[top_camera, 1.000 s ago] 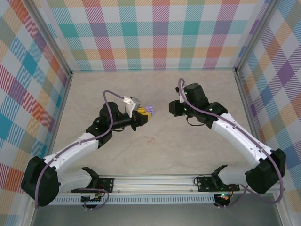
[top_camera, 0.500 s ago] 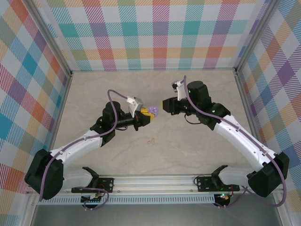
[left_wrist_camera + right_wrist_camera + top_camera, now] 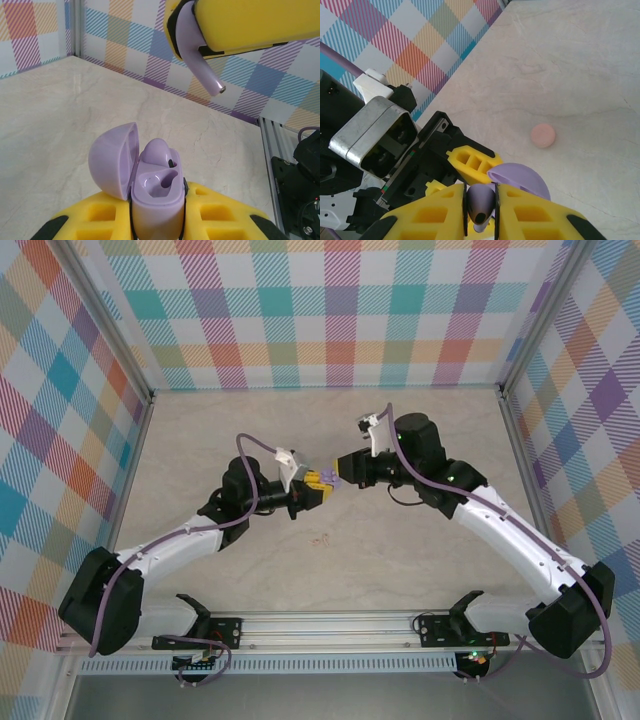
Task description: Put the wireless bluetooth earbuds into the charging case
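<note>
My left gripper [image 3: 156, 212] is shut on the lilac charging case [image 3: 156, 192], which stands upright with its lid [image 3: 114, 159] swung open to the left. One lilac earbud [image 3: 159, 149] sits in the case's far slot; the near slot shows bare. My right gripper [image 3: 481, 212] is shut on a second lilac earbud [image 3: 481, 199], stem pointing down. From the left wrist, that earbud [image 3: 197, 55] hangs above and a little right of the case, apart from it. Seen from above, the left gripper [image 3: 316, 485] and right gripper [image 3: 341, 471] meet tip to tip at mid-table.
A small pale pink round piece [image 3: 542, 135] lies on the marble tabletop [image 3: 580, 75] beyond the case lid [image 3: 522, 181]. A faint red mark [image 3: 320, 538] sits on the table nearer the bases. Checked walls and a metal frame [image 3: 267, 145] enclose the workspace.
The right gripper has swung left and up with the earbud until it hangs over the case. The left gripper has shifted slightly right toward it.
</note>
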